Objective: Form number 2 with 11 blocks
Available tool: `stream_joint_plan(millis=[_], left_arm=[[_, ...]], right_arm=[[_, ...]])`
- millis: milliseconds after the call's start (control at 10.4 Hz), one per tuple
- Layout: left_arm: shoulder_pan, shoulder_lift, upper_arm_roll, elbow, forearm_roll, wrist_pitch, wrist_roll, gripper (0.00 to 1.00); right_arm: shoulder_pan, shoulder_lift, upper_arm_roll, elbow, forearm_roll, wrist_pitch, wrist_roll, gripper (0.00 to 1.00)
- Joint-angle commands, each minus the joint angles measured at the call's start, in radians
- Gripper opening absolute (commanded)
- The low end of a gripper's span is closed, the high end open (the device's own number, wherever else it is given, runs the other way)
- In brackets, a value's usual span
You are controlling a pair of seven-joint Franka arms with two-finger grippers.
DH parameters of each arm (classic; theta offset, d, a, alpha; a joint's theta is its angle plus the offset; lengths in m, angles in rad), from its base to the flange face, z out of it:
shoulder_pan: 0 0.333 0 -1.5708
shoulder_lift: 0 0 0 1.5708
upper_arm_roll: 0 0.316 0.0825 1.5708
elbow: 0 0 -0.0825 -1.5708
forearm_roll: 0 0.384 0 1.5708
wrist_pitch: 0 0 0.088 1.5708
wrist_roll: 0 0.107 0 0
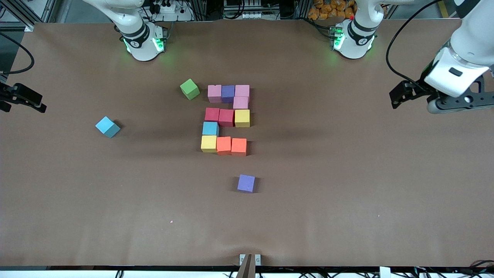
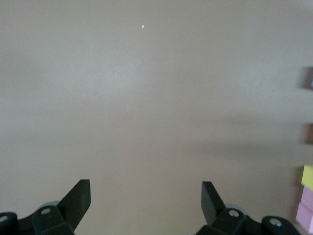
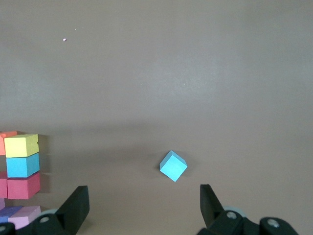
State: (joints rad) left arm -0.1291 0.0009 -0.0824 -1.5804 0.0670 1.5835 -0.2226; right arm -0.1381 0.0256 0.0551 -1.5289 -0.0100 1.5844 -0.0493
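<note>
The number 2 [image 1: 226, 117] lies mid-table as touching blocks: pink [image 1: 214, 92], purple [image 1: 228, 92] and pink on the row nearest the robots, yellow [image 1: 208, 143] and two orange [image 1: 239, 146] on the row nearest the camera. One end of it shows in the right wrist view as yellow [image 3: 21, 145], light blue [image 3: 22, 165] and red [image 3: 22, 186] blocks. My left gripper [image 1: 401, 96] [image 2: 145, 191] hangs open and empty over bare table at the left arm's end. My right gripper [image 1: 23, 101] [image 3: 145, 193] hangs open and empty at the right arm's end.
A loose light blue cube [image 1: 107, 127] [image 3: 173, 166] lies between the digit and the right gripper. A green cube [image 1: 190, 89] sits beside the digit's pink corner. A loose purple cube [image 1: 246, 183] lies nearer the camera than the orange blocks.
</note>
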Motion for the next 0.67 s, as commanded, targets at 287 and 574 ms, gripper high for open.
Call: stream_joint_plan(millis=[287, 574], left_arm=[[0.017, -0.004, 0.0, 0.05, -0.013, -0.066, 0.075, 1.0], [0.019, 0.001, 0.006, 0.068, -0.024, -0.071, 0.08, 1.0]], right_arm=[[-0.003, 0.005, 0.003, 0.015, -0.014, -0.006, -0.008, 1.0], [-0.003, 0.005, 0.003, 0.015, -0.016, -0.006, -0.008, 1.0]])
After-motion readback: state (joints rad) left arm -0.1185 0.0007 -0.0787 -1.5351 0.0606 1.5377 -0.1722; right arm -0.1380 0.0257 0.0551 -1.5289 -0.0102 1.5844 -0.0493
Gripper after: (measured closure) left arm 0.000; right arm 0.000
